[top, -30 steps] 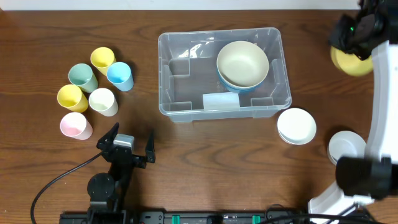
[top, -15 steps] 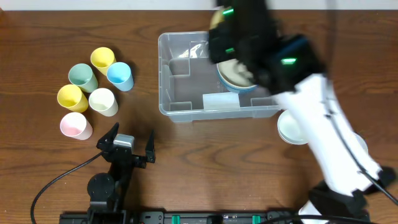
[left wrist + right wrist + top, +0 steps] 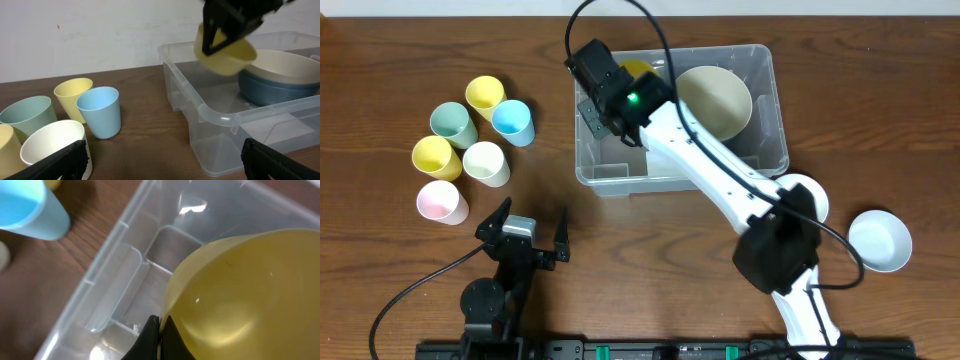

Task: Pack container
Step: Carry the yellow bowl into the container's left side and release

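The container (image 3: 610,185) is a clear plastic bin at the table's centre, also seen in the left wrist view (image 3: 215,112) and from above in the right wrist view (image 3: 115,280). A cream bowl (image 3: 715,100) nested in a blue bowl (image 3: 275,90) sits in its right half. My right gripper (image 3: 628,82) hangs over the bin's left half, shut on the rim of a yellow bowl (image 3: 250,295), which is held tilted above the bin floor (image 3: 227,55). My left gripper (image 3: 533,215) rests near the front edge, open and holding nothing.
Several coloured cups (image 3: 470,140) stand in a cluster left of the bin; a blue cup (image 3: 100,112) is nearest to it. Two white bowls (image 3: 880,240) lie on the table at the right, one partly under the right arm (image 3: 810,190).
The right arm has swung from the far right edge across to the bin's left half, carrying the yellow bowl with it. The left arm has not moved.
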`<state>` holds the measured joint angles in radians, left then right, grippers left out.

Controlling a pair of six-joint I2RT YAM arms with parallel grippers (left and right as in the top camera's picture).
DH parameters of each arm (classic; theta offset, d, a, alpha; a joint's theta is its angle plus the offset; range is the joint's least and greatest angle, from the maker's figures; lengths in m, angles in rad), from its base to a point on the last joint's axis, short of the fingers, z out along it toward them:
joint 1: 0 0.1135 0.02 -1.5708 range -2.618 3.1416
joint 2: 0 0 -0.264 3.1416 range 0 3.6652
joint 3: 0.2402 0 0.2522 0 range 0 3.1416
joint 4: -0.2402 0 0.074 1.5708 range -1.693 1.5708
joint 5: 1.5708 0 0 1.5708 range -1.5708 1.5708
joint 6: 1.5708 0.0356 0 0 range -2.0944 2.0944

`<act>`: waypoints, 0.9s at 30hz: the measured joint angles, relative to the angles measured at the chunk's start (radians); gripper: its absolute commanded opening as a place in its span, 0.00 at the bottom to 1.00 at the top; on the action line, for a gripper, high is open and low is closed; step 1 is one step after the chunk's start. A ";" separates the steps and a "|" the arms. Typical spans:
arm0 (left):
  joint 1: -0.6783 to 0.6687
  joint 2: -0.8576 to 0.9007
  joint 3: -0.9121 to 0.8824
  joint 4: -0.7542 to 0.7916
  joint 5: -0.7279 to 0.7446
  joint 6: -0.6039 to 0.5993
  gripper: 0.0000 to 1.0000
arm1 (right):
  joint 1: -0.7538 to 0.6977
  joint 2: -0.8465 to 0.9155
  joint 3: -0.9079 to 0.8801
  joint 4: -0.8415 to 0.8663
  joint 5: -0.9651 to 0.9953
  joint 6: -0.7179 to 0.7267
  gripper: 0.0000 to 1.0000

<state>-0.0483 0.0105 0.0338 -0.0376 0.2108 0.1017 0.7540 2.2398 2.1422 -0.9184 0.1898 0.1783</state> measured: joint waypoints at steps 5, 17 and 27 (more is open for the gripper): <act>0.000 0.000 0.000 0.000 0.000 0.000 0.98 | -0.002 0.054 0.000 0.038 0.005 -0.004 0.01; 0.000 0.000 0.000 0.000 0.000 0.000 0.98 | -0.025 0.172 0.000 0.095 0.018 -0.011 0.20; 0.000 0.000 0.000 0.000 0.000 0.000 0.98 | -0.073 0.173 0.005 0.085 0.027 -0.011 0.23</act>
<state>-0.0483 0.0105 0.0338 -0.0376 0.2108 0.1017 0.6811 2.4130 2.1475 -0.8330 0.2173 0.1669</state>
